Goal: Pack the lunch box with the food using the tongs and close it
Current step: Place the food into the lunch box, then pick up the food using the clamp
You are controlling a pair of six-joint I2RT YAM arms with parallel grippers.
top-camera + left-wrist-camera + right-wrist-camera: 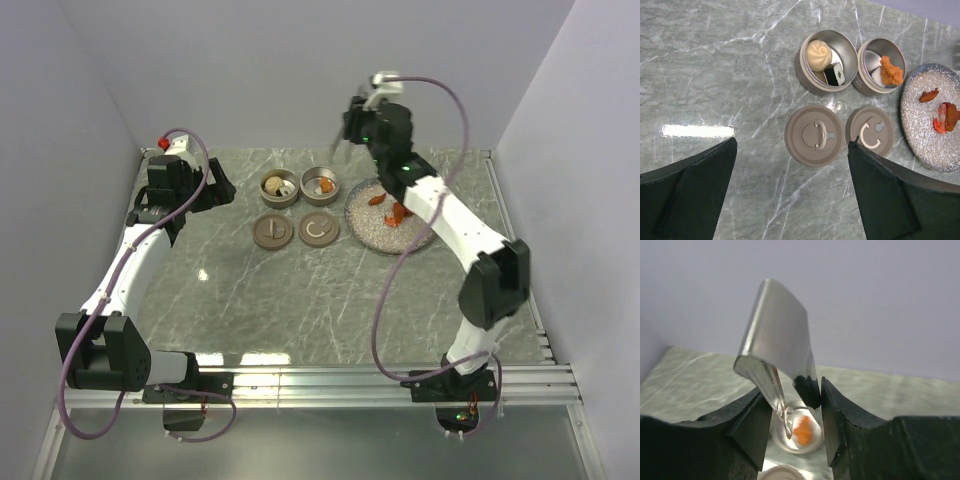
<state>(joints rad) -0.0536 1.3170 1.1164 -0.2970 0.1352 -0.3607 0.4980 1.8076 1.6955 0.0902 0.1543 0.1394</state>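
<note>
shiny metal tongs [777, 335], plate [925, 142] seemingly matt

Inspection finds no legible text, label, brand, number or sign on the tins [805, 75], lids [814, 135], plate [925, 135], tongs [777, 330] or counter [715, 75] in any view.

left hand [792, 145] spread wide, facing more sideways than down | right hand [792, 392] clamped half-closed (arm raised)

High overview from behind, left wrist straight down, right wrist close, all sharing one tin [863, 86]
</note>
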